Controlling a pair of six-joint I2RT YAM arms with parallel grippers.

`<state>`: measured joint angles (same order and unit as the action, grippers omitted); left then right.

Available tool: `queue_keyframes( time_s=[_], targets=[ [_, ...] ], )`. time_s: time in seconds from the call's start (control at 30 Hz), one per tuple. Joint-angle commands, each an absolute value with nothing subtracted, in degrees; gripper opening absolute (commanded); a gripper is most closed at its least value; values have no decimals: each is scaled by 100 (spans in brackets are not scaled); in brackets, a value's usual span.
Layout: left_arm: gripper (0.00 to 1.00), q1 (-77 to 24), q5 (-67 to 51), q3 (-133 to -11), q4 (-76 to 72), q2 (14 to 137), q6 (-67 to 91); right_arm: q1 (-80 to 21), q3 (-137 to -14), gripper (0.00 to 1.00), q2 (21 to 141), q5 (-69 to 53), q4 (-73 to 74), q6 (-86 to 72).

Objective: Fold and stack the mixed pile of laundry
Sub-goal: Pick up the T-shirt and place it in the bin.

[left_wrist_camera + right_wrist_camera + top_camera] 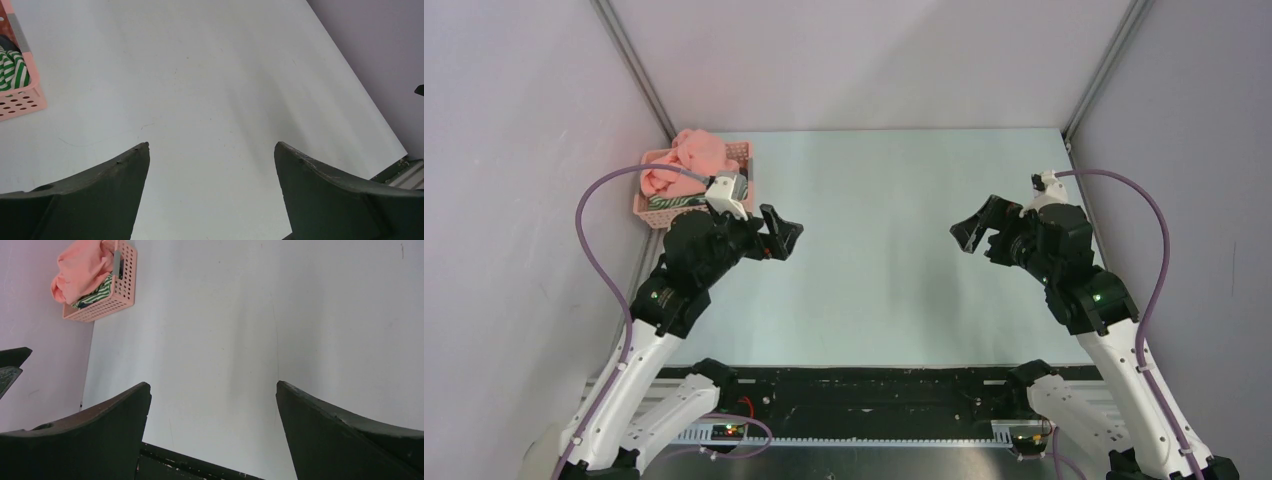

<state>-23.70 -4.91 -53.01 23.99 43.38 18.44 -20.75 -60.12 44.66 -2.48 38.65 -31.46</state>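
Jaws wide open on both, nothing held: left gripper (781,232), right gripper (972,230). Laundry all sits in the pink basket (646,207) at upper left of the overhead view, with the pink shirt (696,153) heaped on top and the striped one (671,200) under it. Looks like step zero: no garment out on the table (884,190) yet. Next move, I'd guess: left gripper goes up-left, pinches the pink shirt and brings it to mid-table. Both arms hover mid-frame, elbows bent, fingers angled inward toward each other.
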Motion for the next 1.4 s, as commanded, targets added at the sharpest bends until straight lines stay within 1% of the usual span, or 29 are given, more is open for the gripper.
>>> queue_keyframes(
  time_s=[0.0,0.17,0.23,0.27,0.3,0.33,0.37,0.4,0.43,0.47,0.5,0.53,0.57,0.6,0.63,0.7,0.77,0.83,0.97,1.03,1.1,1.13,1.17,1.2,1.23,1.27,1.33,1.37],
  targets=[
    [98,-2332,-489,-5462,2153,4284,1793,-2048,-6135,100,4369,-321,3633,-3164],
    [98,-2337,-128,-5420,2139,4344,1806,-2049,-6130,100,4394,-301,3587,-3107],
    [98,-2334,515,-5380,2146,4517,1862,-2048,-6134,100,4383,-261,3435,-3034],
    [98,-2332,1091,-5384,2165,4609,1834,-2044,-6134,100,4376,-253,3383,-2987],
    [98,-2290,1407,-5439,2231,4820,1814,-2047,-6135,100,4352,-252,3280,-2961],
    [98,-2115,2015,-5596,2289,5048,1794,-2048,-6135,100,4338,-267,3235,-2920],
    [98,-1928,2225,-5707,2435,5200,1829,-2052,-6130,100,4317,-297,3169,-2901],
    [98,-1409,2356,-5942,2497,5497,1960,-2066,-6134,100,4307,-320,3149,-2887],
    [96,-1118,2294,-6052,2573,5671,2052,-2084,-6134,100,4311,-377,3110,-2880],
    [95,-534,2039,-6274,2592,6036,2266,-2134,-6135,99,4323,-395,3093,-2862],
    [93,-302,1855,-6380,2601,6226,2408,-2174,-6135,98,4332,-393,3072,-2845],
    [93,129,1806,-6653,2601,6641,2448,-2273,-6126,98,4364,-381,3043,-2811],
    [92,271,1717,-6803,2608,6854,2438,-2323,-6130,98,4375,-407,2987,-2718],
    [92,479,1676,-7156,2609,7319,2414,-2393,-6134,98,4385,-445,2957,-2651],
    [93,560,1645,-7349,2599,7527,2353,-2414,-6125,98,4381,-496,2930,-2517],
    [93,710,1649,-7905,2599,8455,2241,-2464,-6124,98,4354,-521,2892,-2412],
    [94,761,1688,-8611,2643,9130,2102,-2462,-6122,98,4324,-551,2831,-2335],
    [94,786,1748,-9006,2672,9683,2000,-2456,-6120,99,4286,-570,2796,-2260],
    [92,822,1785,-9521,2718,10598,1965,-2452,-6126,99,4202,-512,2798,-2098],
    [88,826,1790,-9647,2729,10951,1965,-2452,-6125,99,4167,-423,2791,-2055],
    [70,833,1660,-9824,2753,11224,1834,-2444,-6124,99,4137,-317,2768,-2053],
    [45,834,1507,-9900,2813,11281,1733,-2444,-6120,99,4129,-277,2744,-2056],
    [34,826,1430,-10016,2843,11286,1697,-2439,-6120,99,4119,-279,2734,-2056],
    [20,830,1309,-10048,2858,11242,1686,-2447,-6119,99,4112,-285,2729,-2057],
    [15,827,1270,-10084,2857,11074,1695,-2445,-6124,99,4102,-289,2737,-2057],
    [7,827,1141,-10100,2852,10846,1714,-2450,-6126,99,4094,-285,2744,-2057],
    [1,810,895,-10243,2847,10490,1736,-2452,-6126,99,4069,-244,2789,-2072],
    [1,791,795,-10352,2845,10369,1742,-2448,-6122,99,4052,-197,2824,-2078]
  ],
)
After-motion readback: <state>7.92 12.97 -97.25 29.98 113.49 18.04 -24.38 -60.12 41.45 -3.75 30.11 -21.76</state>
